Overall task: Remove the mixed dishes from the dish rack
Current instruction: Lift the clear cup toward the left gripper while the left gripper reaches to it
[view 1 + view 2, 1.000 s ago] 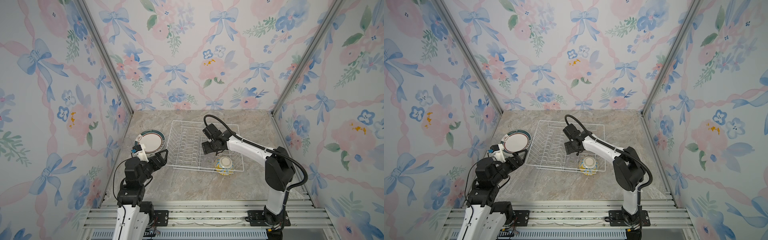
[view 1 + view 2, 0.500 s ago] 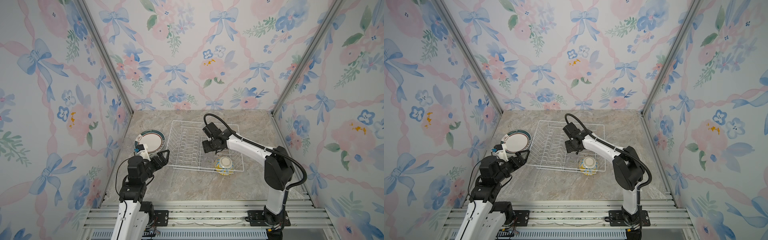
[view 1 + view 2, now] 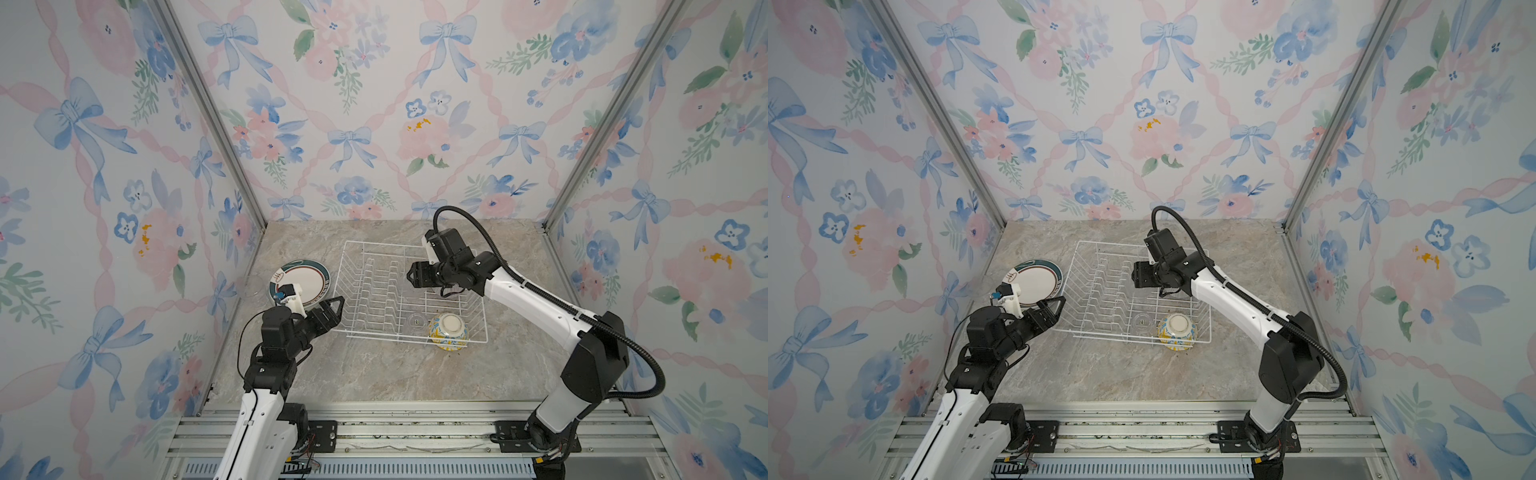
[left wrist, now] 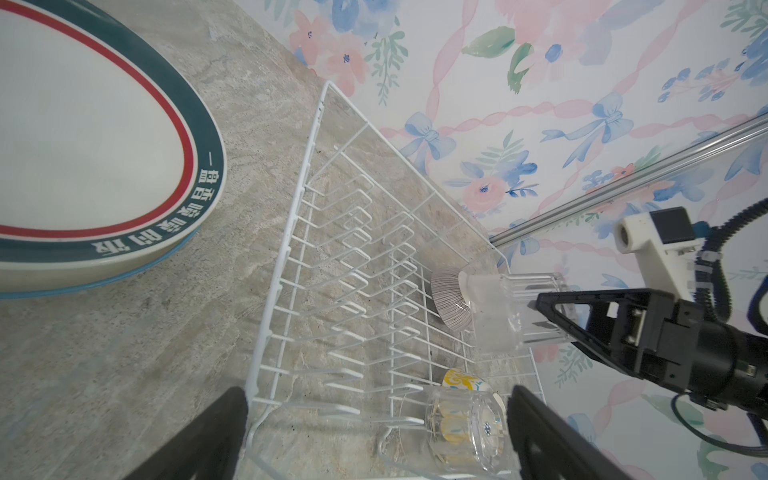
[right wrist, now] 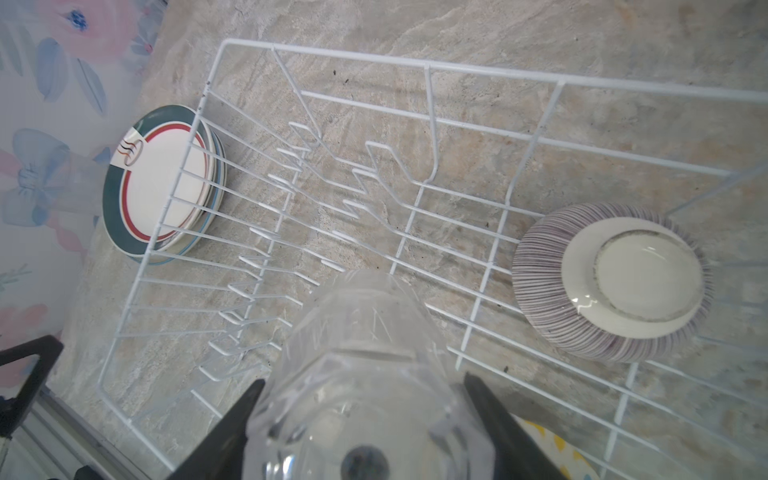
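Glass cup [image 5: 361, 332] held near purple-striped bowl [image 5: 611, 282].

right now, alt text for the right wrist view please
The right gripper grips a clear glass cup over the white dish rack. A purple-striped bowl sits upside down in the rack; stacked plates lie outside it on the table.

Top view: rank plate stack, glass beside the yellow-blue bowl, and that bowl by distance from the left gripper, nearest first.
From the left gripper:
1. Plate stack, on the table just behind it.
2. Glass, in the dish rack, near edge.
3. Yellow-blue bowl, rack's near right corner, past the glass.
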Action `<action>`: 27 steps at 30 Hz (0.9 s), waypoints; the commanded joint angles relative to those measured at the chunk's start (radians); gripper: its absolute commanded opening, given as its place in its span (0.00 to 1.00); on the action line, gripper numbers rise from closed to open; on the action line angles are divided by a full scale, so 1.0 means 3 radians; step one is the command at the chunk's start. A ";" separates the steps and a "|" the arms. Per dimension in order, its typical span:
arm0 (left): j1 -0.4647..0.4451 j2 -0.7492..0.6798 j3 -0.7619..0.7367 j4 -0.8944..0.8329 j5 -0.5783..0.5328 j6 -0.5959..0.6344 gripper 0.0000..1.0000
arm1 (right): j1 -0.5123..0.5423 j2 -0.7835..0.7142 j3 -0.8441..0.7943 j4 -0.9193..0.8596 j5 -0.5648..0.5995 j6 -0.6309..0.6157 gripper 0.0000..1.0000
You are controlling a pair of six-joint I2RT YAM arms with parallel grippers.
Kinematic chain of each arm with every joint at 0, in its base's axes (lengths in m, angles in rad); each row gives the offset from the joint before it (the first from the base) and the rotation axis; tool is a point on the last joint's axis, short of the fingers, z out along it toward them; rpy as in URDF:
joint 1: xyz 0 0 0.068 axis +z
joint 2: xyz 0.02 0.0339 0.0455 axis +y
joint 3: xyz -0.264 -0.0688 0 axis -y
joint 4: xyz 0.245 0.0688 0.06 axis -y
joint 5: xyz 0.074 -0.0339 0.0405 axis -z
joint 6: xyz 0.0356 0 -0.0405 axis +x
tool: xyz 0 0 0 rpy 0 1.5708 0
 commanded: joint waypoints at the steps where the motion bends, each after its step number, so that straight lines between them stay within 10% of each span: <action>1: -0.0083 0.0217 0.0164 0.0223 0.0059 0.0052 0.98 | -0.0094 -0.0215 -0.0121 0.0370 -0.0324 0.0253 0.56; 27: -0.1129 0.1635 0.0757 0.1783 0.0316 -0.0099 0.98 | -0.0384 -0.0475 -0.0505 0.1287 -0.1306 0.1110 0.52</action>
